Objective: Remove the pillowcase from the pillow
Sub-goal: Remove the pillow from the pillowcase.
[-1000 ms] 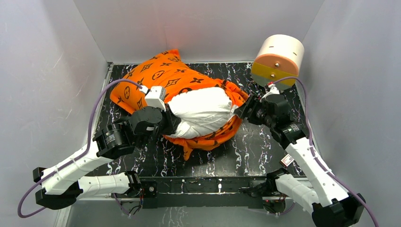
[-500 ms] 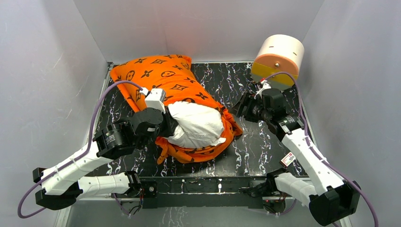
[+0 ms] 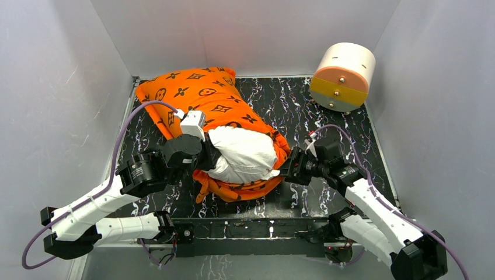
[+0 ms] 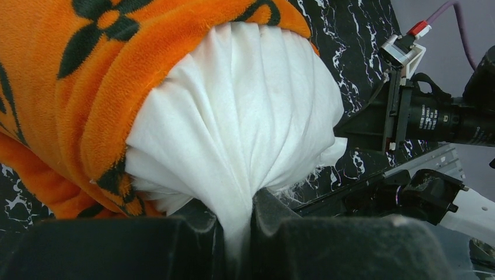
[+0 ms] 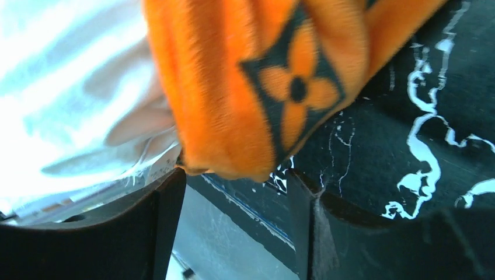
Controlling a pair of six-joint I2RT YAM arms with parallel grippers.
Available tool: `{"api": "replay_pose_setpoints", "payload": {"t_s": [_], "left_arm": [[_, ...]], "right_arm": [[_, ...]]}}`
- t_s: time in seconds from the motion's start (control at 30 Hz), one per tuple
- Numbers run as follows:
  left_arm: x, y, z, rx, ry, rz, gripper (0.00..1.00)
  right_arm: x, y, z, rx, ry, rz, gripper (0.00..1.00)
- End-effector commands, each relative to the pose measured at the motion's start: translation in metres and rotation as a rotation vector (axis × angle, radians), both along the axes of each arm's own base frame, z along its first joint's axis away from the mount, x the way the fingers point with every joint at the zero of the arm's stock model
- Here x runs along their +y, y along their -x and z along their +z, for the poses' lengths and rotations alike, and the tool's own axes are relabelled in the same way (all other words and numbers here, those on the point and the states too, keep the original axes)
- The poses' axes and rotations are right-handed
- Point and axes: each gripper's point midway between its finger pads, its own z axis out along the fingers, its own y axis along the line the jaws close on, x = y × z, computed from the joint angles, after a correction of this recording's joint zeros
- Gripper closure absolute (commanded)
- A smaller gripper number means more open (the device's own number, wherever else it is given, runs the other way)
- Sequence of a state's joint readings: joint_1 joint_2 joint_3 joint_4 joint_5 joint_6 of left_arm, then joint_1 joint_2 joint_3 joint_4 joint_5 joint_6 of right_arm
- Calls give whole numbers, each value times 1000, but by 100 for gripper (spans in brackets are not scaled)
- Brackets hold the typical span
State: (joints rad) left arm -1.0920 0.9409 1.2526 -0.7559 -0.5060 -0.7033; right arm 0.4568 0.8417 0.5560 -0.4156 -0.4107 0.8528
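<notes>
The pillowcase (image 3: 198, 96) lies on the worktop (image 3: 327, 116). Its long axis runs from the far left corner toward the near middle, with the closed end far away. The left pincer (image 4: 236, 224) is clenched on a bunch of the white pillow (image 3: 242, 153), which bulges out of the open end. Just to the right, the right pincer (image 5: 233, 192) is released, with the orange hem at the mouth of its gap, not gripped. This arm is nearer to the hem, so I think it should take it and pull along the axis.

Top overview, wrist cameras close on pillow (image 4: 245, 116)
</notes>
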Motion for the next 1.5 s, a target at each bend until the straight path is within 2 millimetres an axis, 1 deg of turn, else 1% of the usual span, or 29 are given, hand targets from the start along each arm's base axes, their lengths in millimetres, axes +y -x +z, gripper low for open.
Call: {"api": "replay_pose_setpoints", "payload": {"t_s": [0.0, 0.1, 0.13, 0.23, 0.27, 0.37, 0.4, 0.43, 0.5, 0.53, 0.57, 0.6, 0.67, 0.7, 0.77, 0.8, 0.87, 0.97, 1.0, 1.07, 1.1, 1.17, 1.23, 1.3, 1.37, 1.4, 1.47], "left_arm": [[-10, -10, 45, -93, 170, 20, 100], [-13, -8, 44, -84, 176, 9, 100], [-13, -8, 44, -82, 179, 7, 100], [-12, -7, 46, -85, 188, 7, 100], [-11, -7, 47, -88, 193, 9, 100], [-5, -7, 49, -97, 194, 26, 100], [0, -8, 52, -106, 191, 41, 100], [5, -8, 52, -112, 181, 57, 100], [23, -9, 54, -117, 147, 111, 100], [30, -8, 56, -124, 129, 119, 100], [39, -6, 62, -133, 117, 128, 100], [49, -5, 66, -134, 103, 151, 100], [73, 0, 71, -134, 83, 200, 100], [81, 2, 74, -143, 92, 212, 100], [98, 9, 79, -158, 131, 233, 100], [104, 12, 78, -155, 145, 240, 100], [107, 18, 74, -140, 161, 227, 100], [99, 23, 61, -102, 148, 183, 100], [91, 23, 57, -94, 130, 154, 100], [69, 23, 53, -94, 89, 51, 100], [53, 22, 53, -98, 84, -4, 100], [23, 21, 48, -88, 35, -120, 84], [-4, 18, 37, -57, -50, -213, 73], [-26, 14, 24, -22, -147, -287, 58], [-41, 8, 11, 10, -238, -333, 33], [-44, 6, 7, 22, -276, -345, 24], [-48, 0, 9, 11, -312, -346, 13]], "right_arm": [[26, -11, 33, -116, -50, 37, 26], [35, -20, 37, -116, -71, 41, 25], [36, -24, 36, -117, -73, 24, 26], [28, -40, 20, -119, -6, -61, 34], [23, -44, 13, -111, 30, -92, 39], [7, -53, -11, -84, 137, -176, 63], [-1, -55, -19, -78, 180, -210, 71], [-12, -57, -27, -69, 238, -251, 76], [-42, -61, -41, -52, 381, -361, 87], [-56, -63, -46, -46, 440, -406, 88], [-66, -66, -48, -46, 469, -432, 92], [-67, -68, -47, -37, 438, -415, 94], [-63, -79, -40, -35, 294, -394, 98], [-67, -85, -38, -28, 246, -411, 100], [-81, -97, -43, -6, 231, -455, 100], [-85, -100, -47, 18, 243, -464, 100], [-80, -108, -49, 39, 231, -433, 100], [-61, -115, -53, 68, 161, -354, 100], [-56, -117, -49, 69, 150, -331, 100], [-43, -118, -39, 23, 149, -277, 100], [-37, -118, -32, -11, 154, -256, 100], [-27, -116, -19, -70, 148, -218, 100], [-24, -113, -9, -97, 131, -203, 100], [-23, -109, -3, -114, 120, -191, 100], [-20, -105, 4, -125, 94, -166, 100], [-17, -102, 6, -124, 80, -154, 100], [-14, -98, 7, -117, 59, -138, 100]]}}
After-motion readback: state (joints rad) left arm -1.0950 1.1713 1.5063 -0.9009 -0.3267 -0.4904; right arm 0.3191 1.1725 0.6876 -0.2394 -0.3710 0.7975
